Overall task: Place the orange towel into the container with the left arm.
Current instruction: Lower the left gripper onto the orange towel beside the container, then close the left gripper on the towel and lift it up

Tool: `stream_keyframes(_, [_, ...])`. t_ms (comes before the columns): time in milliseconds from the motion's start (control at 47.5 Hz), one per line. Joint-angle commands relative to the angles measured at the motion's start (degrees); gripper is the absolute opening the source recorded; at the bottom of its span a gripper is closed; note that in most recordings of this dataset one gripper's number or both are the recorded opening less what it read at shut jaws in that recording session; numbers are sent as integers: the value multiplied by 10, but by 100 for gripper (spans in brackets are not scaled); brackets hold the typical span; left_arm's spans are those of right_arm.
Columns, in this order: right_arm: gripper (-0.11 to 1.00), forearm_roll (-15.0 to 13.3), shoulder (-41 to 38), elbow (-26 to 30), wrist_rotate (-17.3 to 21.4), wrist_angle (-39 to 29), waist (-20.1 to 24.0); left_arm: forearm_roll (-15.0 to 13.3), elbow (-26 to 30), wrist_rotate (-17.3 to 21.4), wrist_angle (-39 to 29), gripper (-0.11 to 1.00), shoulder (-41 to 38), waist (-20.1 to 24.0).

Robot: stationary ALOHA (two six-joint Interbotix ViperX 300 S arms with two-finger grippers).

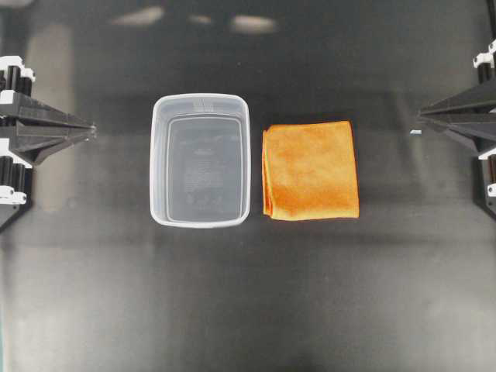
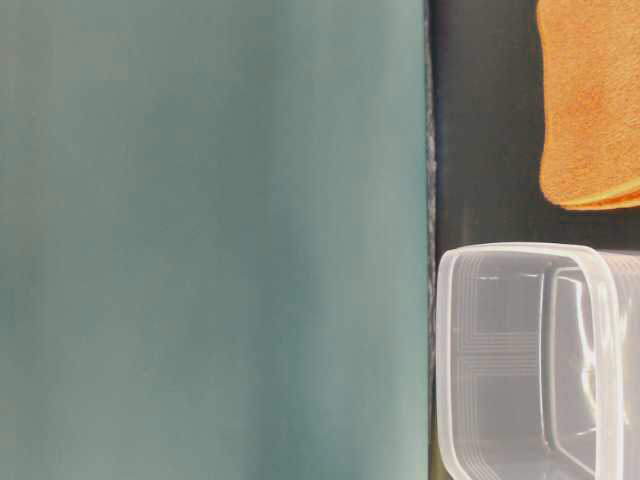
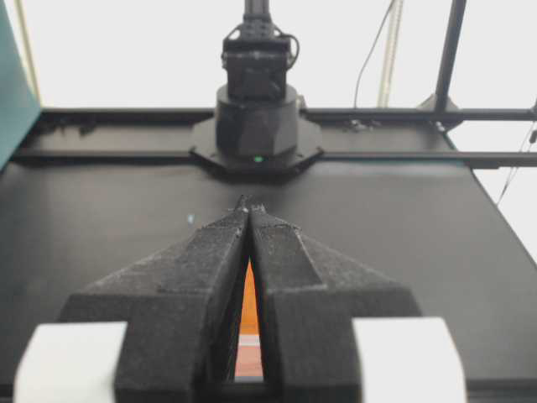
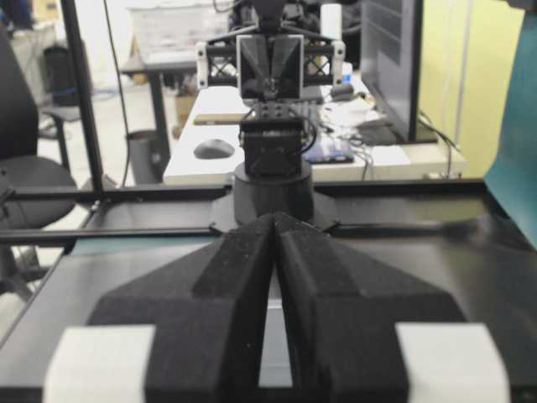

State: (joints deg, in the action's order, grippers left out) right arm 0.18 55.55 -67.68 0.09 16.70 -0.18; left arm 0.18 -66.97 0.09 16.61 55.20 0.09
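Towel: I see the orange towel beyond the container from my left claw.
Nearer arm: the right claw.
Claws: both closed, empty.

fuzzy orange cloth towel, clear smooth plastic container, matt black table

towel just right of container, apparently apart, on table

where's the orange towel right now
In the overhead view the orange towel lies flat on the black table, just right of centre, close beside the right wall of the container and not inside it.
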Motion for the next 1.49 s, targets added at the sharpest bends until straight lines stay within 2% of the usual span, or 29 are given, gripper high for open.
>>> stream_keyframes(0, [1,4,-3,16,6,6,-2,23,47,-18,-33,6,-23,-1])
stream_keyframes(84, [1,11,-1,18,8,4,-3,23,91,-24,-86,0,-48,-3])
stream_keyframes(295, [1,11,7,18,23,-18,-3,24,222,-11,-272,0,-148,-7])
stream_keyframes(526, [3,11,25,20,51,-90,-3,24,358,11,-387,0,-292,-7])
stream_keyframes(610, [19,11,36,21,53,-113,-3,24,402,11,-418,0,-340,2])
stream_keyframes(715, [49,11,62,21,49,-141,-4,24,470,18,-465,1,-407,8])
stream_keyframes(779, [67,11,79,20,49,-153,-4,25,509,26,-490,7,-446,14])
stream_keyframes(863, [79,11,103,18,48,-170,-4,24,561,47,-523,25,-499,18])
stream_keyframes(1010, [78,9,141,20,47,-183,-9,24,670,82,-592,69,-632,18])
stream_keyframes(1115, [77,9,153,21,47,-185,-11,24,738,84,-633,89,-715,14])
stream_keyframes(1263, [77,9,156,21,47,-187,-13,25,811,87,-668,90,-809,12])
stream_keyframes(1473, [77,10,161,21,48,-185,-16,24,825,87,-669,90,-866,12])
